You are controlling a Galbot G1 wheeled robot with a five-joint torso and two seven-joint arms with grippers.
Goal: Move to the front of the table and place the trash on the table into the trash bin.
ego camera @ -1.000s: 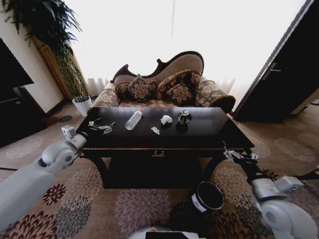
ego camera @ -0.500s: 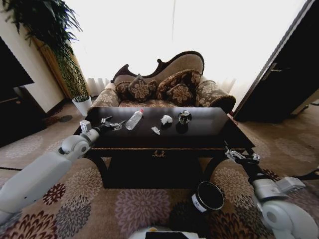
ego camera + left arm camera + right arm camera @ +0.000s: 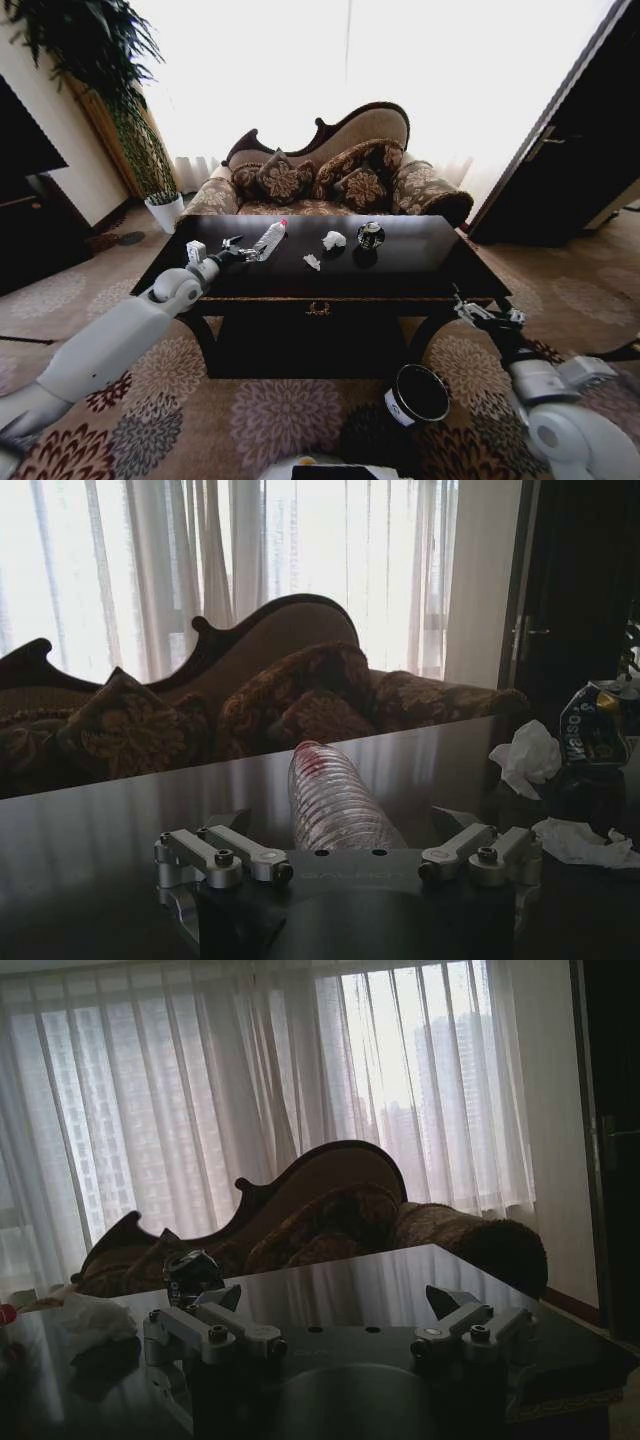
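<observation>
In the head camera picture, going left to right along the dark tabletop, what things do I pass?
Left end effector → clear ribbed plastic bottle with red cap → flat scrap of white paper → crumpled white paper wad → small dark shiny round can.

The left arm reaches forward and inward, its wrist extended, the left gripper [image 3: 238, 249] held low with its 2 fingers spread wide apart [image 3: 345, 855]; the right arm stays bent low at the robot's right side, the right gripper [image 3: 486, 314] likewise spread wide [image 3: 340, 1335].
</observation>
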